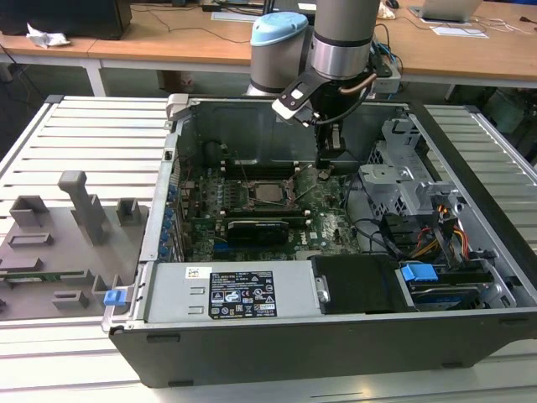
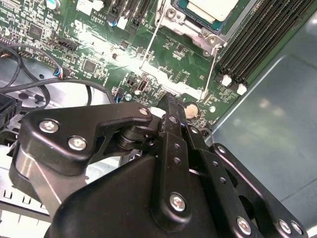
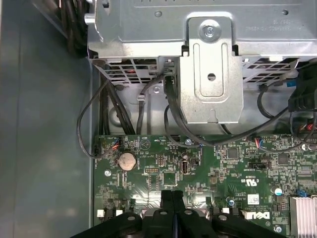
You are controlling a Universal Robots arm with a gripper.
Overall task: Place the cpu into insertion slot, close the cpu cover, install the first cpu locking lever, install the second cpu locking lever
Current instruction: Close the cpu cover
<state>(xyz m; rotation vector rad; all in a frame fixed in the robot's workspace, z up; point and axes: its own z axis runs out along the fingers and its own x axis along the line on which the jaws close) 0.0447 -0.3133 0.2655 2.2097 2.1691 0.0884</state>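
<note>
While the cpu (image 1: 270, 191) is seated, the gripper (image 1: 329, 163), closed and empty, is held at its two o'clock in the exterior view, presumably to press a locking lever (image 2: 211, 69).

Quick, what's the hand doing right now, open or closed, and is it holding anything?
Hand: closed, fingers pressed together, nothing visible between them, tips down near the green board.
</note>
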